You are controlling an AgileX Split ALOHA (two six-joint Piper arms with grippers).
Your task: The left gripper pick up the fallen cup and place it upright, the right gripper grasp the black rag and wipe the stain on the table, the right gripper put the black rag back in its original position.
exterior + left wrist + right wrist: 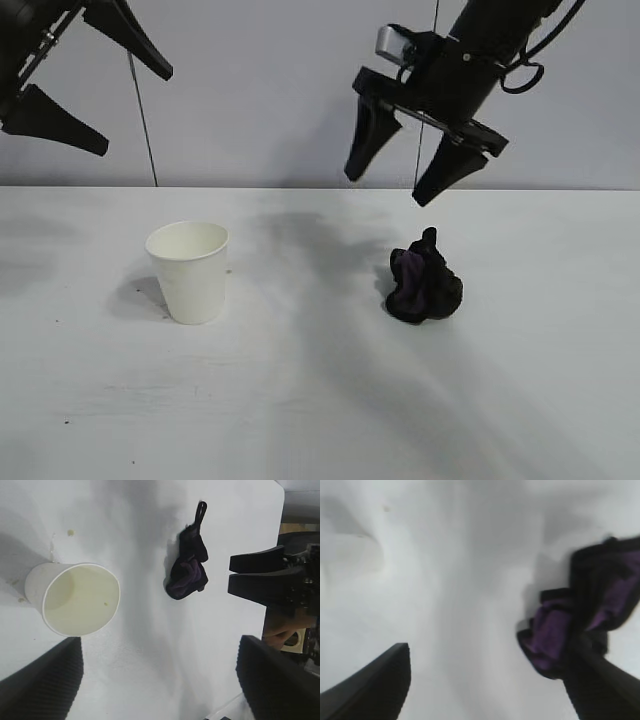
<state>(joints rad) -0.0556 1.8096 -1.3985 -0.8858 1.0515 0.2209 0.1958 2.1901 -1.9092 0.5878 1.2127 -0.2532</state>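
Observation:
The white paper cup [190,270] stands upright on the table [320,410], left of centre; the left wrist view looks into its mouth [75,600]. The black rag [425,280] with purple folds lies bunched to the right, also in the left wrist view [187,570] and the right wrist view [580,625]. My left gripper [138,112] hangs open and empty high at the upper left, its fingers wide apart [159,650]. My right gripper [385,190] is open and empty above the rag, clear of it [490,652]. No stain blotch shows; only tiny yellowish specks [70,532] lie near the cup.
The grey wall stands behind the table's far edge. Two thin dark cords hang along the wall. The right gripper also shows in the left wrist view [230,574], past the rag. Bare white tabletop lies between cup and rag and in front of both.

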